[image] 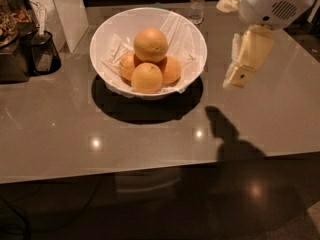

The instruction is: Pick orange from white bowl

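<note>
A wide white bowl [102,36] sits toward the back of a grey glossy surface [60,134], throwing a dark shadow [145,106] on the near side of its base. Inside it, crinkled white paper [179,30] lines the walls, and four oranges are heaped together. The orange [150,44] of the task is the biggest and palest one, perched on top of the pile and resting on the other three: a front orange [146,78] nearest the bowl's near rim, a right orange [171,69] of deeper colour, and a left orange [127,65] mostly hidden behind the front one. The claw [235,79] hangs in the air to the right of the bowl, well apart from it and above the surface, pointing down and a little to the left; it holds nothing, and from here I cannot tell whether it is open or closed. Above it, the white arm housing [272,4] fills the upper right corner. The arm's shadow [227,134] lies on the surface below the claw. Behind the bowl stands a clear water bottle [198,1]. At the far left are a white upright panel [67,11] and a dark container [42,51] beside it
</note>
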